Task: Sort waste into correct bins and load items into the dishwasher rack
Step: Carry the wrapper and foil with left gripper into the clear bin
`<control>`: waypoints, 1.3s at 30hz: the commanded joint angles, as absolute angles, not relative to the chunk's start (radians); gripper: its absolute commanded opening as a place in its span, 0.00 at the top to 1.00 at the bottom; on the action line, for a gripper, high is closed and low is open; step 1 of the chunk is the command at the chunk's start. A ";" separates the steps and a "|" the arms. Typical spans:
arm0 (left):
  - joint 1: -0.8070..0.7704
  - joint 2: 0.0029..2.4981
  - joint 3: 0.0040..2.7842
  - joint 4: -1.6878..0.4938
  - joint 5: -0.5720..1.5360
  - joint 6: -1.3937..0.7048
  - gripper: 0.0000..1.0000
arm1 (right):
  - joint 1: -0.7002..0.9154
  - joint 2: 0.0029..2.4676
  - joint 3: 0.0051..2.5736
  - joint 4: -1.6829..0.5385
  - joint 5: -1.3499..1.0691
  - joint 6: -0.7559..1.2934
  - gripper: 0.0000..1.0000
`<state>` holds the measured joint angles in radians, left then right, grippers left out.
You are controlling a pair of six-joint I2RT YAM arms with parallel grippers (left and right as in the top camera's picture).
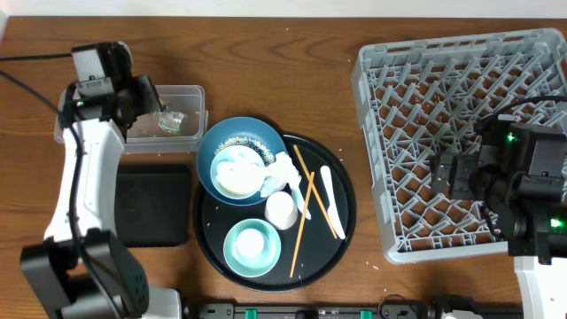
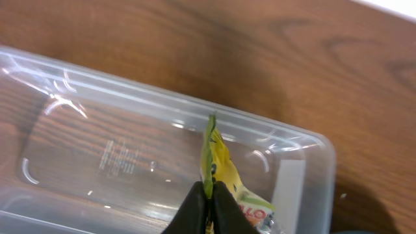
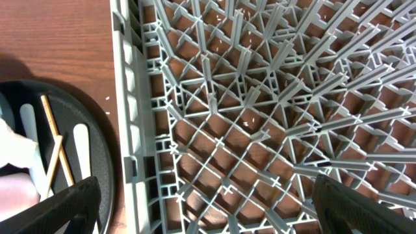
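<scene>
Left end effector [image 2: 209,194] clenches the yellow-green wrapper [image 2: 218,162] over the clear tub [image 2: 97,130] near the tabletop's far-left corner. Drop it well inside the walls. Right end effector [image 3: 209,205] stands released.

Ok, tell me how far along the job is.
Barely started. Done: nothing visible; the rack holds no dishes. In hand: the left tool pinches a yellow-green wrapper over the clear tub; the right tool hangs open above the rack. Left: the blue plate, teal bowl, cup, chopsticks, white utensils and tissue all sit on the round tray.
</scene>
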<state>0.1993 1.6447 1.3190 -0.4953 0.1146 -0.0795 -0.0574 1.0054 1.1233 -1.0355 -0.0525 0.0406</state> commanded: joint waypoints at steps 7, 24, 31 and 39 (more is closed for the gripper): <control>0.202 1.591 1.336 -0.494 0.108 -0.092 0.26 | -0.053 1.002 1.142 -1.043 -0.056 0.033 0.01; -0.089 1.527 1.234 -0.915 0.356 -0.088 0.02 | -0.053 1.002 1.142 -1.041 -0.057 0.033 0.01; -0.186 1.584 1.159 -0.865 0.289 -0.087 0.02 | -0.053 1.002 1.142 -1.041 -0.056 0.033 0.01; -0.228 1.659 1.144 -0.821 0.223 -0.088 0.00 | -0.053 1.002 1.142 -1.041 -0.056 0.033 0.01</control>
<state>-0.2192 1.6333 1.1503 -0.8253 0.2573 -0.0967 -0.0574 1.0054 1.1240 -1.0397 -0.0525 0.0406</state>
